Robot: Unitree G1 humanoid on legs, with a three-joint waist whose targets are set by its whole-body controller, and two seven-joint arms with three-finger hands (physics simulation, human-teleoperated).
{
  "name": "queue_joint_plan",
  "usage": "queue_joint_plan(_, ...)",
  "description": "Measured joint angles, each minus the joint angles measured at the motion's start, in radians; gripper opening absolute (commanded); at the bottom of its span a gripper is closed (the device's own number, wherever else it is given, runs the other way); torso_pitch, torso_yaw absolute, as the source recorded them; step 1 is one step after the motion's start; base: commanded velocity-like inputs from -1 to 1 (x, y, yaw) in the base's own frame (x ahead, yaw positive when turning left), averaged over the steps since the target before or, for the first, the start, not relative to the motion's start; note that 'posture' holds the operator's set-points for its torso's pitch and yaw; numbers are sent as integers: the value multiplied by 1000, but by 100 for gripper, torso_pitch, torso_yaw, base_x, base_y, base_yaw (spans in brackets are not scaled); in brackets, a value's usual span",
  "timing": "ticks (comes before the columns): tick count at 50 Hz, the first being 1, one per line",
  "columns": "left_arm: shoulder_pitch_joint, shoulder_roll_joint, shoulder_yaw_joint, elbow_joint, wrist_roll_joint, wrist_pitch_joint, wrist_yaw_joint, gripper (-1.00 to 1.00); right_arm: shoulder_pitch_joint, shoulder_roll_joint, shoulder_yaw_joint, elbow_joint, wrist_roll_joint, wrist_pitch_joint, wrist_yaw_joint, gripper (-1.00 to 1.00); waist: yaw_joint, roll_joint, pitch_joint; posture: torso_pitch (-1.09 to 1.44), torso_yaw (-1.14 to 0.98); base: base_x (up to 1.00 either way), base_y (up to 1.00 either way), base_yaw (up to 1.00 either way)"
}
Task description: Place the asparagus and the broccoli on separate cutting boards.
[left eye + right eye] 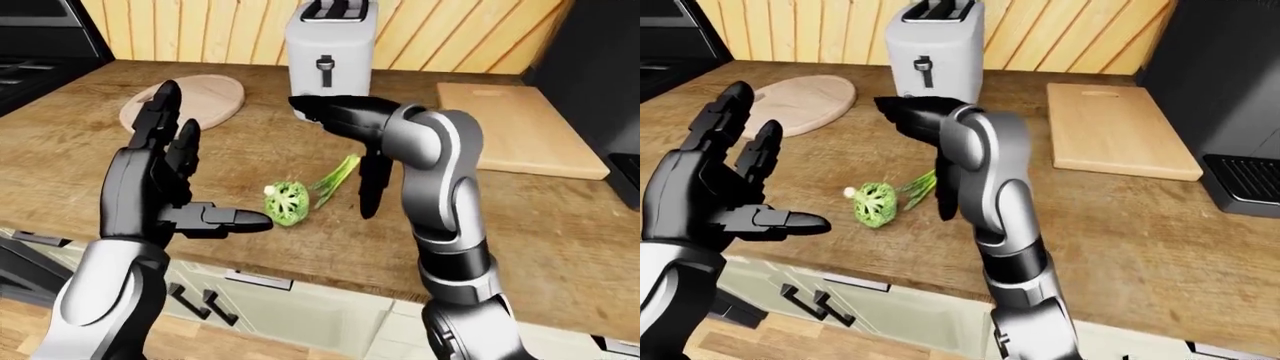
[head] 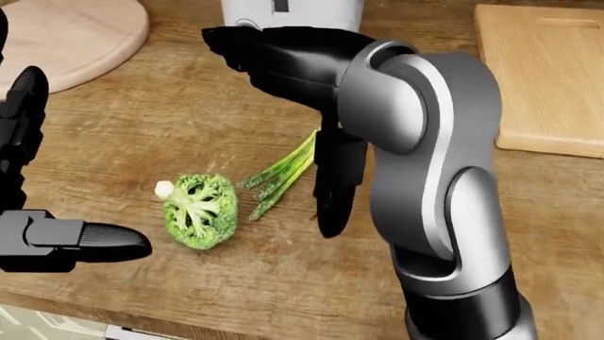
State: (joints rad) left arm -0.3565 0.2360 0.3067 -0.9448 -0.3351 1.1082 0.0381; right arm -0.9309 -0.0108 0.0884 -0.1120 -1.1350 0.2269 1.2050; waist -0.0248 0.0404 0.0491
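Broccoli (image 2: 198, 211) and asparagus (image 2: 283, 173) lie close together on the counter (image 2: 141, 127); right hand (image 2: 335, 184) released, poised beside them; left hand (image 1: 165, 187) released; a grab risks knocking both.

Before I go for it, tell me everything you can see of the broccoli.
The broccoli is one small green floret with a pale stalk stub, lying on its side on the wooden counter, on neither board. The asparagus lies just to its right in the head view. The left hand is open beside it, one fingertip close; no contact shows.
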Motion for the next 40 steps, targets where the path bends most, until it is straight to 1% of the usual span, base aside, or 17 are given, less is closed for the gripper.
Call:
queue_joint_plan(3, -2, 2, -1, 2, -1, -1, 3, 100, 3, 0, -3, 38, 0, -5, -25, 100, 1, 0, 0, 0, 0, 0, 0, 0)
queue_joint_plan(8, 4, 5, 5, 7, -8, -4, 0, 100, -6, 11, 8, 80, -7, -6, -51, 100, 1, 2, 0, 0, 0, 0, 0, 0)
queue_joint_plan(13, 20, 11, 27, 10, -15, -17, -7, 100, -7, 6, 10, 101, -19, -15, -53, 100, 4, 1, -1, 0, 0, 0, 0, 0)
queue_joint_plan(17, 26, 10, 29, 12, -17, -23, -5, 100, -7, 6, 7, 110, -26, -25, -53, 100, 5, 1, -1, 0, 0, 0, 0, 0)
queue_joint_plan(18, 26, 11, 31, 12, -20, -23, -5, 100, -7, 6, 7, 112, -26, -27, -54, 98, 5, 1, -2, 0, 0, 0, 0, 0)
queue_joint_plan(20, 27, 14, 32, 12, -24, -24, -5, 100, -3, 6, 7, 119, -25, -32, -57, 87, 5, 1, -3, 0, 0, 0, 0, 0)
queue_joint_plan(22, 24, 16, 36, 13, -27, -25, -5, 100, -4, 4, 6, 133, -25, -36, -61, 87, 5, 2, -3, 0, 0, 0, 0, 0)
queue_joint_plan(25, 30, 17, 33, 21, -26, -39, -4, 100, -13, 1, 5, 166, -22, -48, -80, 78, 5, 3, -4, 0, 0, 0, 0, 0)
queue_joint_plan(26, 32, 17, 32, 24, -26, -41, -3, 100, -14, 0, 4, 175, -23, -51, -85, 60, 5, 4, -5, 0, 0, 0, 0, 0)
queue_joint_plan(32, 33, 18, 32, 35, -26, -50, -4, 100, -23, -6, 5, 230, -23, -73, -110, 44, 5, 4, -5, 0, 0, 0, 0, 0)
queue_joint_plan(33, 33, 19, 34, 36, -26, -51, -4, 100, -26, -8, 5, 241, -22, -77, -114, 37, 5, 4, -5, 0, 0, 0, 0, 0)
queue_joint_plan(34, 32, 19, 35, 37, -27, -52, -3, 100, -27, -9, 4, 248, -23, -79, -116, 25, 5, 3, -5, 0, 0, 0, 0, 0)
queue_joint_plan(36, 29, 21, 39, 37, -29, -52, -2, 100, -28, -10, 3, 254, -25, -82, -118, 18, 5, 3, -5, 0, 0, 0, 0, 0)
queue_joint_plan(38, 28, 23, 42, 37, -32, -51, -1, 100, -26, -9, 3, 256, -27, -85, -122, 22, 5, 3, -6, 0, 0, 0, 0, 0)
queue_joint_plan(40, 25, 26, 46, 34, -37, -47, -1, 100, -25, -9, 2, 257, -25, -87, -124, 19, 5, 3, -6, 0, 0, 0, 0, 0)
